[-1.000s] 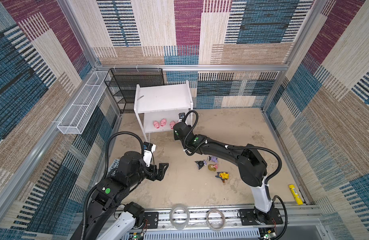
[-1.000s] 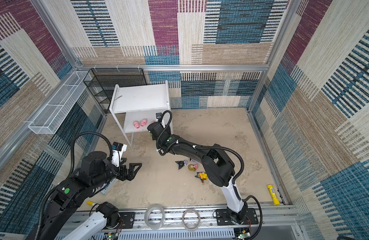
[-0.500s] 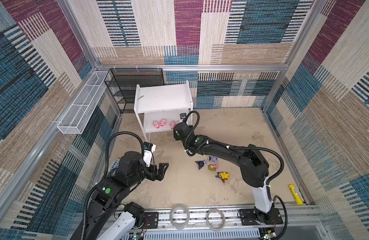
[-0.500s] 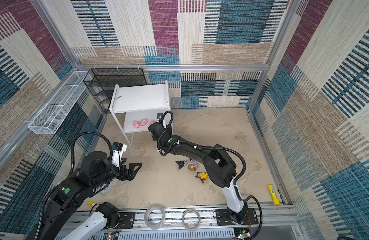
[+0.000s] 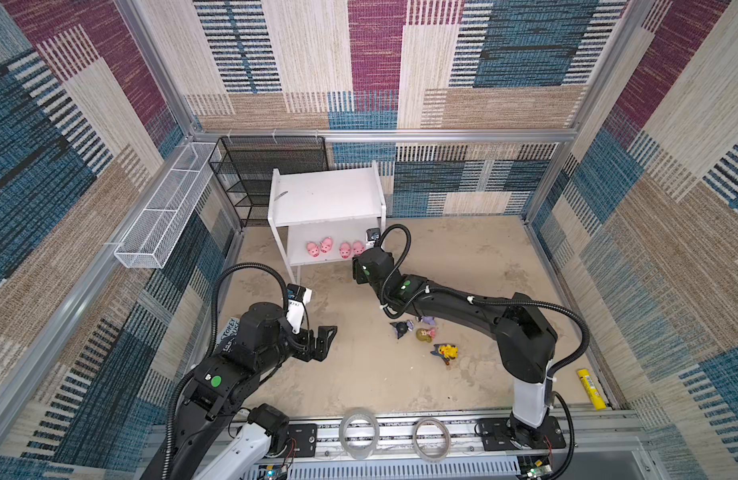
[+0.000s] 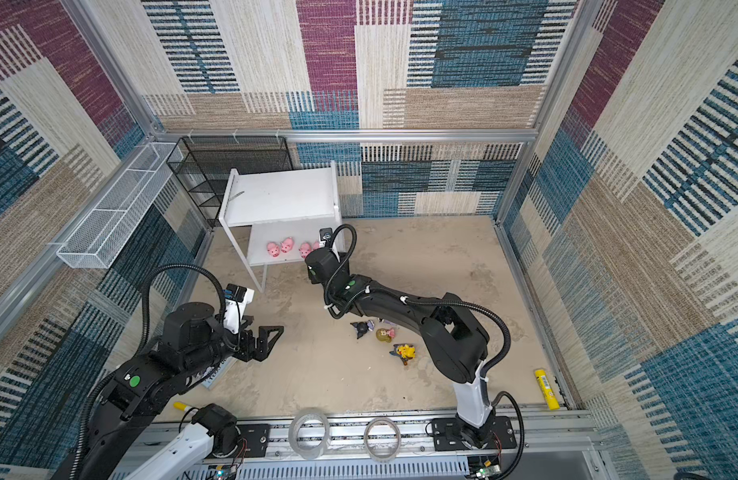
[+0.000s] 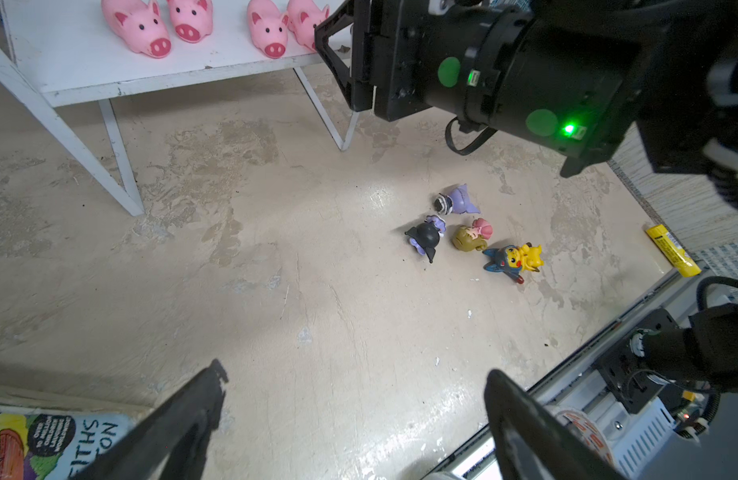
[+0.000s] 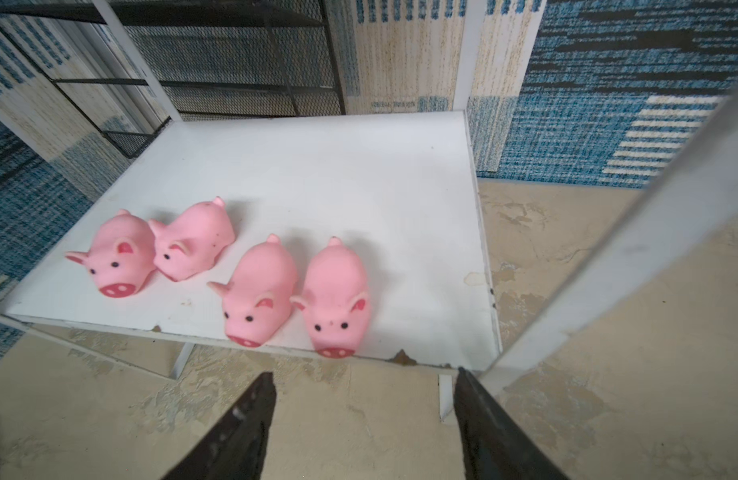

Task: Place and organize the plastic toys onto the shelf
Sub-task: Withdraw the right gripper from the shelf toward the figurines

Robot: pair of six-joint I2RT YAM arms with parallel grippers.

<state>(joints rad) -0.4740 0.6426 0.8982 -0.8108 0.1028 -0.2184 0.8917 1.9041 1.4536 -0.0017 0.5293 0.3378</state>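
At the back of the desk (image 5: pixel 359 386) stands the shelf (image 5: pixel 325 195): white, two boards, top board bare. A black mesh rack (image 5: pixel 267 174) is just behind its left side.

My right fingers (image 8: pixel 242 424) are apart with nothing between them. Tips are just short of the lower board's front edge, facing the right-hand end of the row of toys. No contact with board or toy.

My left fingers (image 7: pixel 184 415) are spread wide and empty, hovering over bare desk well apart from the shelf. A book (image 7: pixel 47 440) lies just beside them.

Four pigs (image 8: pixel 259 291) sit upright on the lower board, snouts toward the front edge. Two form a close pair to the left and two sit side by side to the right. The rightmost has its snout at the very edge.

Four smaller toys lie close together on the desk beside my right arm, well apart from the shelf: two black-and-purple figures (image 7: pixel 425 239), a blond doll (image 7: pixel 471 237) and a yellow figure (image 7: pixel 515 257) with blue hood. Whether these touch one another I cannot tell.
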